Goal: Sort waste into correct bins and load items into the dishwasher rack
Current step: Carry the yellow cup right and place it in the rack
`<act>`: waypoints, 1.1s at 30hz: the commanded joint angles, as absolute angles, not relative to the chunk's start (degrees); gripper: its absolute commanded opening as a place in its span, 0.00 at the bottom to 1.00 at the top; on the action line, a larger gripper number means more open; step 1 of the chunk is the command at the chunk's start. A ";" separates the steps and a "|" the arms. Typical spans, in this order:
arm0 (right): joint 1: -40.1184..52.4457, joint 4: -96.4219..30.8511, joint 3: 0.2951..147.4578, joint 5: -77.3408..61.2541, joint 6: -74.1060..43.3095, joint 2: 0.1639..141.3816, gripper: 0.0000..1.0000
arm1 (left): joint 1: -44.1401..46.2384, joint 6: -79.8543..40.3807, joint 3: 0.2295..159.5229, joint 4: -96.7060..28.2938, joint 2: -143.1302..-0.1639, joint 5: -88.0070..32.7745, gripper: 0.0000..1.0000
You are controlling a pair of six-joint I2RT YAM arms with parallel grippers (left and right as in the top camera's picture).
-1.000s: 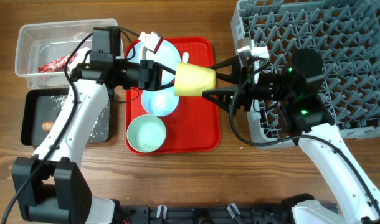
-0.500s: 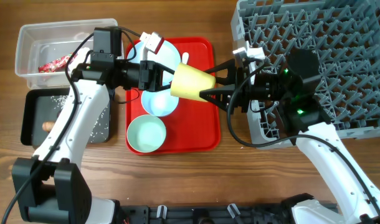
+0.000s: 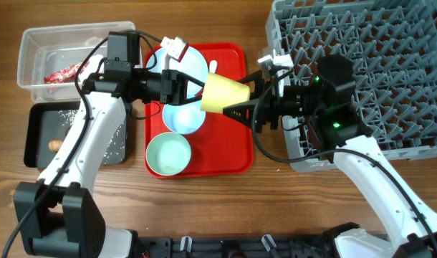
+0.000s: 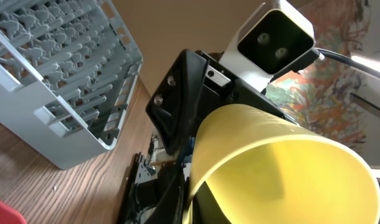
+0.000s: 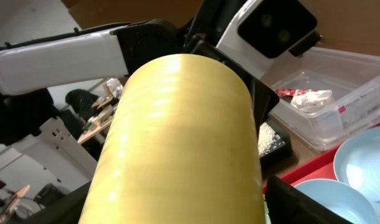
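Note:
The small yellow cup (image 3: 224,93) hangs on its side above the flat red tray (image 3: 236,147). My left gripper (image 3: 195,90) is shut on its rim, one finger inside. My right gripper (image 3: 240,94) is open, its fingers (image 5: 302,202) on either side of the cup's base (image 5: 177,137). The cup's mouth fills the left wrist view (image 4: 283,168). On the tray lie the pale blue plate (image 3: 193,61), white spoon (image 3: 213,67), pale blue bowl (image 3: 184,118) and mint-green bowl (image 3: 168,154). The grey rack (image 3: 390,64) stands at the right.
The clear tub (image 3: 32,36) at the back left holds the red-and-white wrapper (image 3: 64,72) and white tissue (image 5: 311,99). The black tray (image 3: 39,118) in front of it holds rice grains (image 3: 97,136) and a brown lump (image 3: 54,143).
My right gripper has moved left, so its open fingers now lie further along the cup. The left arm has held the cup nearly still.

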State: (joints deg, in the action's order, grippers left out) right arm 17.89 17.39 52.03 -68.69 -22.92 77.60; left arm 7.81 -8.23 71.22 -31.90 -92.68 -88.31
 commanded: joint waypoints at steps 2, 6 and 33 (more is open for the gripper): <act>18.04 21.80 52.93 -72.07 -22.74 78.37 0.73 | 8.16 -8.14 71.68 -31.90 -92.14 -89.27 0.04; 18.04 24.03 52.93 -72.58 -24.60 78.37 0.70 | 8.14 -8.14 71.68 -31.88 -92.14 -89.06 0.04; -5.72 12.60 52.93 -73.93 -25.63 78.08 0.40 | 8.14 -8.14 71.68 -31.90 -92.14 -85.27 0.11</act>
State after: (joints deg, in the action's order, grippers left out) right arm -1.13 15.09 52.03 -74.96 -25.78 78.43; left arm 7.88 -8.23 71.22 -31.90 -92.66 -88.14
